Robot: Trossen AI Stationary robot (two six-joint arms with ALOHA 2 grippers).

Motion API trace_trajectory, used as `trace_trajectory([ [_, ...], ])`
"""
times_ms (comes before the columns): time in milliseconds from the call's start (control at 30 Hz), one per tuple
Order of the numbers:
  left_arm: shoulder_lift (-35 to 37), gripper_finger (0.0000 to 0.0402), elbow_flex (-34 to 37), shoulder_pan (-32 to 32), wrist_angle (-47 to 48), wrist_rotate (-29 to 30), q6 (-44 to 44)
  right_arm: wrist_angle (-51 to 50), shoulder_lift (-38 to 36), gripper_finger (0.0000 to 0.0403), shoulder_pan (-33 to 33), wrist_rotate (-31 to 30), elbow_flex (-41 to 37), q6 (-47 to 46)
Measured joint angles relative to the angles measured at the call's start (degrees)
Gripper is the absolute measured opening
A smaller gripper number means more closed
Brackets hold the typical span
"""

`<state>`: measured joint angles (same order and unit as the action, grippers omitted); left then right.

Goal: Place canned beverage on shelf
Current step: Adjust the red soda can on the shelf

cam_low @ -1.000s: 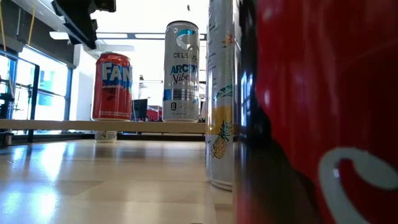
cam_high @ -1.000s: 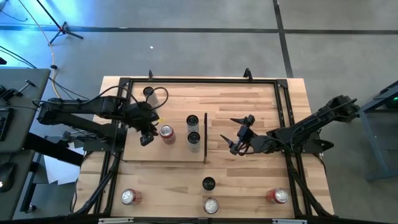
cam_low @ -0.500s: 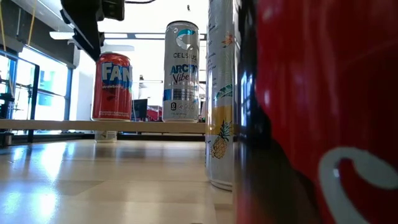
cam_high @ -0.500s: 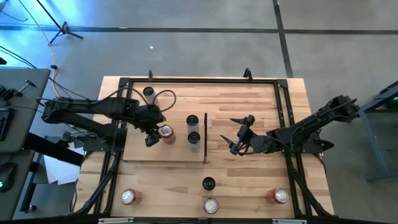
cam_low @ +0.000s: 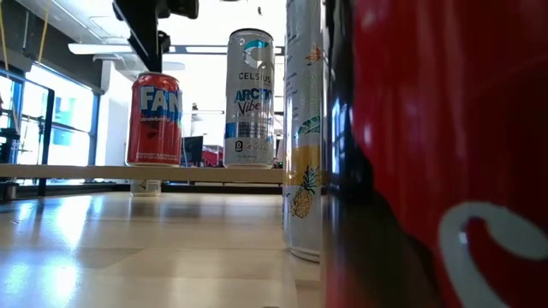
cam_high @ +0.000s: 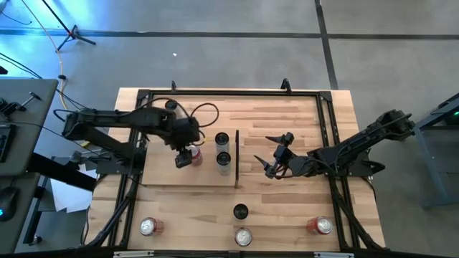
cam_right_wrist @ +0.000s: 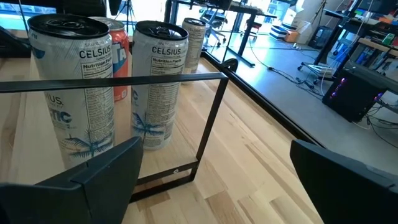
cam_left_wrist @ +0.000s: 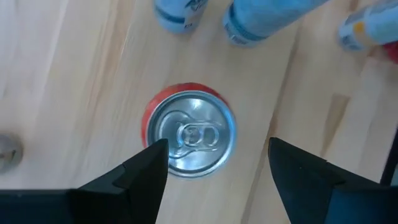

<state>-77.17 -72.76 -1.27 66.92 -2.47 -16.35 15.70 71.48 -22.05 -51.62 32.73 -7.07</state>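
The left hand [cam_high: 185, 155] is held directly above the red can [cam_high: 192, 151], which stands upright on the shelf [cam_high: 161, 175]. In the left wrist view the can's silver lid [cam_left_wrist: 191, 138] is seen from straight above between the two dark fingers [cam_left_wrist: 140, 171]; the fingers are spread narrower than the can and are not touching it. In the low view the left hand [cam_low: 154, 21] hangs above the red can [cam_low: 154, 119], clear of its top.

In the high view, the red can sits close to the shelf's centre. At 3 o'clock of the red can, near but apart, two slim pale cans [cam_high: 223, 149] stand just beside each other, close to the dark upright strip [cam_high: 237, 158] on the shelf's edge.

The right hand [cam_high: 275, 153] waits over the table [cam_high: 287, 115], at 3 o'clock of the strip, fingers spread and holding nothing. Its wrist view shows the two slim cans [cam_right_wrist: 115, 87] through the strip's thin black frame [cam_right_wrist: 208, 118].

Off the shelf, a dark-topped can [cam_high: 240, 211] stands at 6 o'clock of the strip. Three further cans are lined along the table's near edge: one at the left [cam_high: 148, 226], one in the middle [cam_high: 243, 236] and one at the right [cam_high: 320, 226].
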Motion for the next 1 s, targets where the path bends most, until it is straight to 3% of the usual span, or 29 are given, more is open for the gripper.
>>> trace_trajectory([
  [333,-6.5,0.0251,-4.5,-4.3,4.0,-2.9,2.0,0.0,0.0,0.0393,0.0,0.0,0.0,0.0],
  [1000,-7.1,0.0251,-9.3,-3.5,8.8,-2.5,0.4,0.0,0.0,0.0393,0.0,-0.1,0.0,0.0],
])
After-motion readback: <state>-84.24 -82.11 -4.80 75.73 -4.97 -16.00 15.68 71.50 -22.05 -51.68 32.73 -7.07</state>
